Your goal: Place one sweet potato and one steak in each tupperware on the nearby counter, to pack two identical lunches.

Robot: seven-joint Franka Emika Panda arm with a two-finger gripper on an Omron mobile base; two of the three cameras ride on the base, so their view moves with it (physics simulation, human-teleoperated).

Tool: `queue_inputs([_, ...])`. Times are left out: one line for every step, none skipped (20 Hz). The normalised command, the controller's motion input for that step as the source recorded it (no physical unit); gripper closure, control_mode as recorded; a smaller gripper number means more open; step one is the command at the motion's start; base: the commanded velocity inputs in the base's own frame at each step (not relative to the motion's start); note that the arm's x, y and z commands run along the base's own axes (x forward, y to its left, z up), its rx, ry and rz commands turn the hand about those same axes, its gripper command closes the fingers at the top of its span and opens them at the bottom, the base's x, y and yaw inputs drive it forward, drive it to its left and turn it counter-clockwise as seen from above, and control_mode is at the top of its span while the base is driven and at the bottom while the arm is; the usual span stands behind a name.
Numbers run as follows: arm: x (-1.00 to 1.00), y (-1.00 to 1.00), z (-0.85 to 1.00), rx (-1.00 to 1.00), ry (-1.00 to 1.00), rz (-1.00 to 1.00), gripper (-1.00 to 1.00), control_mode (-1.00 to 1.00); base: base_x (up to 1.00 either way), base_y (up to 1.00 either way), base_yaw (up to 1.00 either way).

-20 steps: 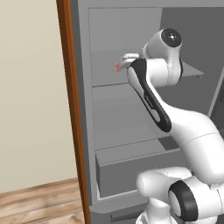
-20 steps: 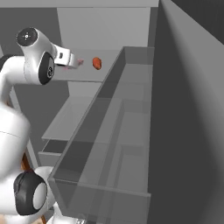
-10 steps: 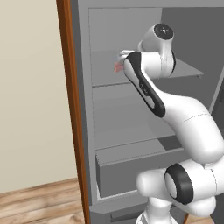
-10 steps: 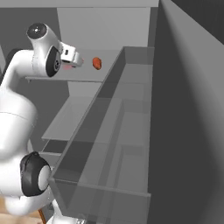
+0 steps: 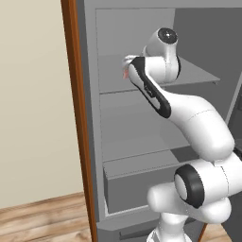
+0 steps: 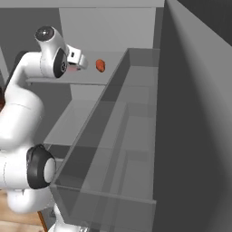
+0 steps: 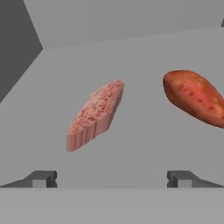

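The arm reaches up into an open grey cabinet-like unit with shelves, framed on one side by a brown wooden edge (image 5: 71, 94). In the hand view the gripper (image 7: 111, 178) stands wide open, its two dark fingertips (image 7: 41, 178) far apart and holding nothing. Between and beyond them, on the plain grey shelf (image 7: 144, 144), lies a steak (image 7: 95, 114): a flat pink-red slab with lighter streaks, set at a slant, clear of both tips. To its right in that view, apart from it, lies an orange-red sweet potato (image 7: 194, 97), an oval lump cut off by the picture's edge.

From the right base view the sweet potato (image 6: 100, 65) shows as a small orange-red oval on the upper shelf (image 6: 90, 81), just beyond the white hand, near but not touching it. From the left base view a sliver of pink steak (image 5: 125, 73) peeks out beside the wrist at the same shelf (image 5: 198, 78); the arm hides the rest.

A large translucent grey bin (image 6: 131, 127) with inner dividers stands in the foreground of the right base view.

No brand, label or writing can be read on the food, the shelves or the arm
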Motion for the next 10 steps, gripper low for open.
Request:
queue_inputs([0.45,0.03,-0.04,0.0,0.02,0.0,-1.0,-1.0,0.0,0.0,0.0])
queue_inputs([0.44,0.04,-0.05,0.0,0.02,0.0,-1.0,-1.0,0.0,0.0,0.0])
queue_inputs([0.43,0.04,-0.04,0.0,0.02,0.0,-1.0,-1.0,0.0,0.0,0.0])
queue_inputs([0.41,0.06,-0.06,0.0,0.02,0.0,-1.0,-1.0,0.0,0.0,0.0])
queue_inputs([0.4,0.06,-0.06,0.0,0.03,-0.01,-1.0,-1.0,0.0,0.0,0.0])
queue_inputs([0.39,0.08,-0.08,0.0,0.03,-0.01,-1.0,-1.0,0.0,0.0,0.0])
queue_inputs([0.36,0.09,-0.09,0.0,0.03,-0.01,-1.0,-1.0,0.0,0.0,0.0])
queue_inputs([0.35,0.13,-0.11,0.0,0.03,0.0,-1.0,-1.0,0.0,0.0,0.0])
queue_inputs([0.34,0.14,-0.11,0.0,0.03,-0.01,-1.0,-1.0,0.0,0.0,0.0])
queue_inputs([0.34,0.17,-0.13,0.0,0.02,-0.01,-1.0,-1.0,0.0,0.0,0.0])
